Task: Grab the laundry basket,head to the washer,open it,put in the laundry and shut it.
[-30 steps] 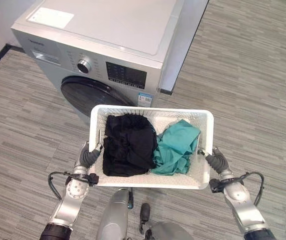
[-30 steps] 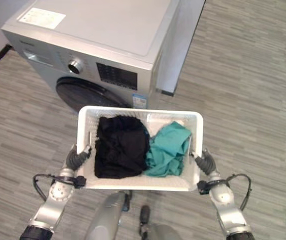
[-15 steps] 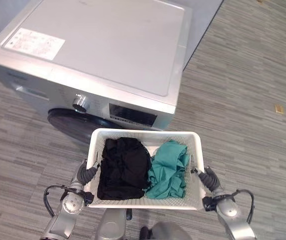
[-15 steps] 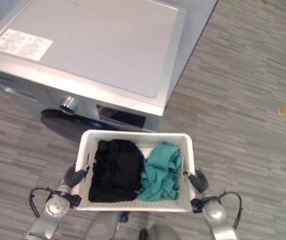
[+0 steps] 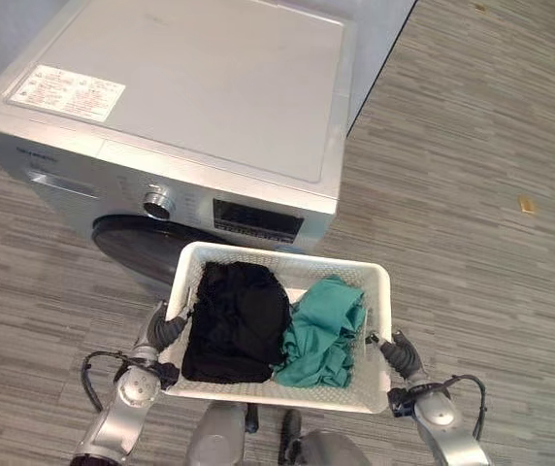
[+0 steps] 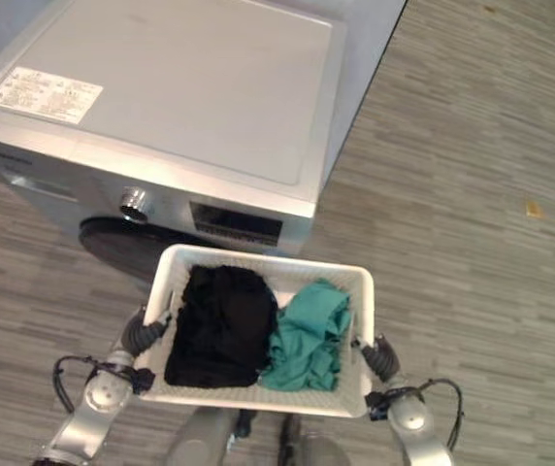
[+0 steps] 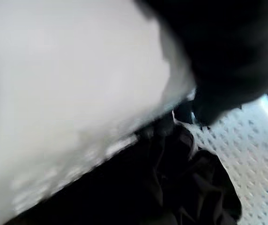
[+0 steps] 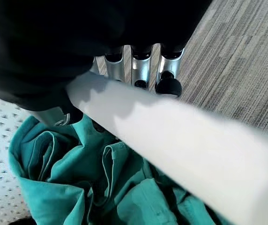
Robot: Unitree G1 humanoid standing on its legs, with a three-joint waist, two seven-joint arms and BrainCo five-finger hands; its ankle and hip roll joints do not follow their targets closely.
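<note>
Left eye view: the white laundry basket (image 5: 279, 390) was held in front of the silver washer (image 5: 210, 107), its far rim overlapping the closed dark round door (image 5: 132, 243). The left hand (image 5: 164, 330) gripped the basket's left rim and the right hand (image 5: 400, 355) its right rim. A black garment (image 5: 234, 320) lay in the left half, touching a teal garment (image 5: 324, 330) in the right half. Compared with half a second earlier, the washer sat at about the same height in the picture, the basket was turned a little, and the grey wood-grain floor (image 5: 472, 243) had shifted with the camera.

Right eye view: the same arrangement appeared, with the control knob (image 6: 134, 202) above the basket's left corner.

Left wrist view: the white rim filled much of the picture, with black cloth below it; whether the fingers were curled could not be told here.

Right wrist view: the silver fingers (image 8: 141, 70) were curled over the white rim, with teal cloth beneath.
</note>
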